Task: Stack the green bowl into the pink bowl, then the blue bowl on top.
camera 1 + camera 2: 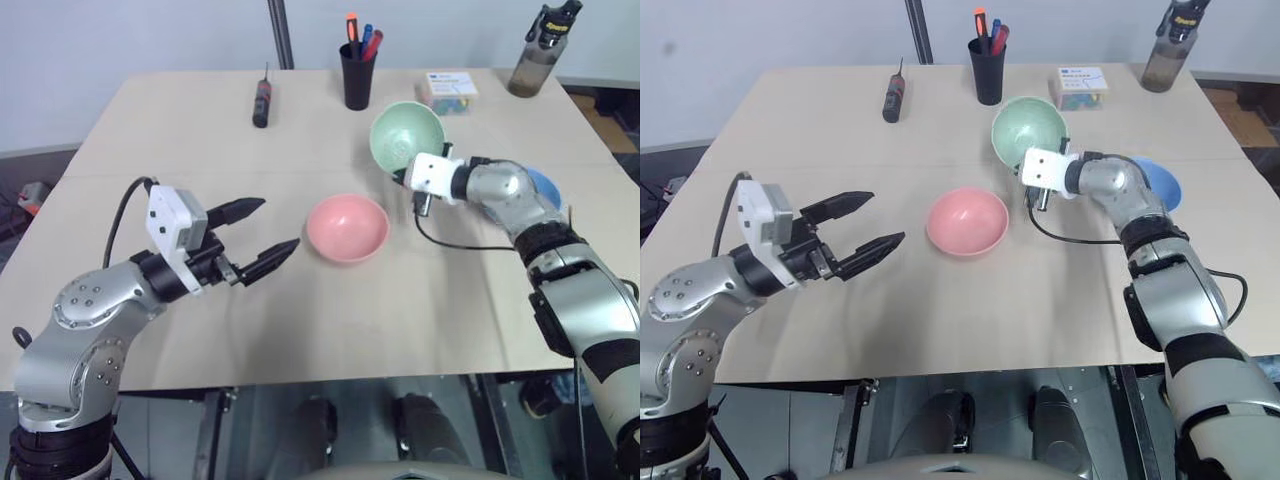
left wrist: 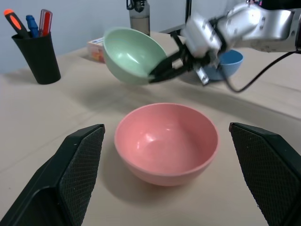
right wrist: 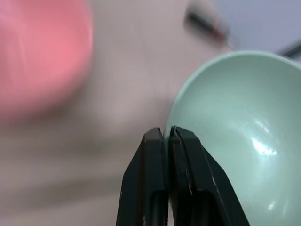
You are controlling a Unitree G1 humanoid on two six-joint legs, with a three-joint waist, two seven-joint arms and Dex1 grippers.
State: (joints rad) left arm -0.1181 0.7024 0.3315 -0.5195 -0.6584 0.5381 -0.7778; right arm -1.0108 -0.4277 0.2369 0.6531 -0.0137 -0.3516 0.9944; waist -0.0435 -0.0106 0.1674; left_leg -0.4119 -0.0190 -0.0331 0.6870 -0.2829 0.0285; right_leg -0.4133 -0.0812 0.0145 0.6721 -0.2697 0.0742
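The right end effector [image 2: 157,75] pinches the rim of the green bowl [image 1: 405,135], holding it tilted above the tabletop [image 1: 200,320], up behind the pink bowl [image 1: 347,227]. The pink bowl sits upright near the middle of the tabletop, and the blue bowl [image 1: 1160,182] rests behind the right arm. The left end effector [image 1: 268,232] hovers beside the pink bowl, fingers spread wide and empty. A black pen cup [image 1: 357,75] stands at the far edge.

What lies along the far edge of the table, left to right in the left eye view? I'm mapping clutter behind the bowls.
Screwdriver → black pen cup → small card box → dark bottle.
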